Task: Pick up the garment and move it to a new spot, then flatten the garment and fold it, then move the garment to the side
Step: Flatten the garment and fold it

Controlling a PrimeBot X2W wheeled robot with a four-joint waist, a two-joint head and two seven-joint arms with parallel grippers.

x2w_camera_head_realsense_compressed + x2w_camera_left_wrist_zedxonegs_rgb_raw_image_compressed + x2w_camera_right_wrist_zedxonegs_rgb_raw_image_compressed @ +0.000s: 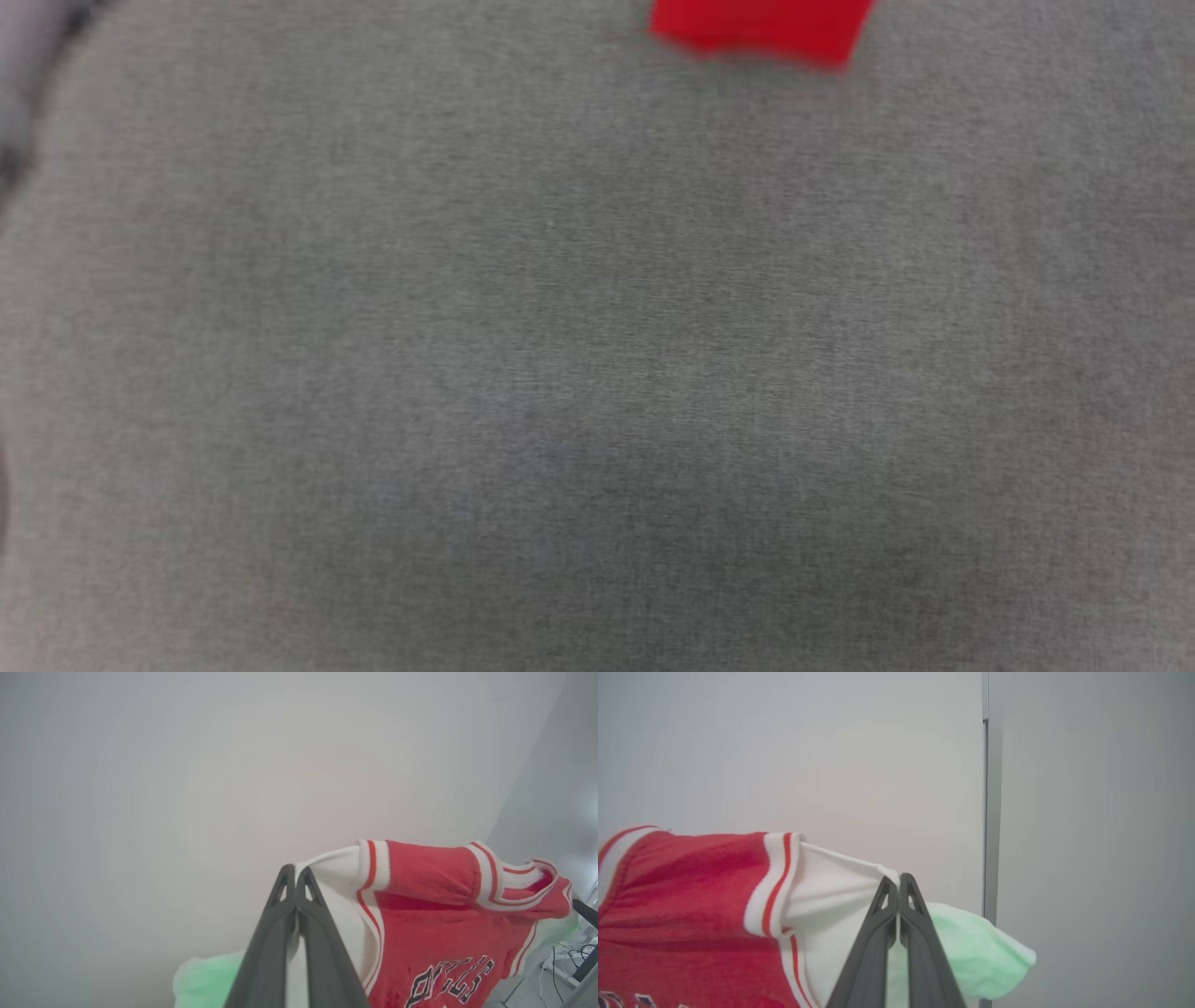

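Garment (434, 914), just one, hangs stretched before the pale wall (187, 765); your two tools hold its two white sleeves (826, 886), left tool (295, 870) and right tool (894, 879) each clamped on one.

Both wrist views were bright, lit by soft, diffuse light that left no hard shadows and no glare on the pale plain wall (187, 765), which dimmed gently toward the corners. The dark, long-fingered left pincer (296, 870) and right pincer (897, 879) were sharp. The red jersey-style garment with white sleeve ends (434, 914) was crisp near them but softened toward nine o'clock in the right wrist view. A mint-green cast with blurred edges tinted the cloth at five o'clock there, and at six o'clock in the left wrist view. The head view was dimmer and blurred at the red cloth and the left edge. The grey woven table (373, 280) kept its texture, a faint darker shade pooled around six o'clock, and the garment's red smeared at twelve o'clock.
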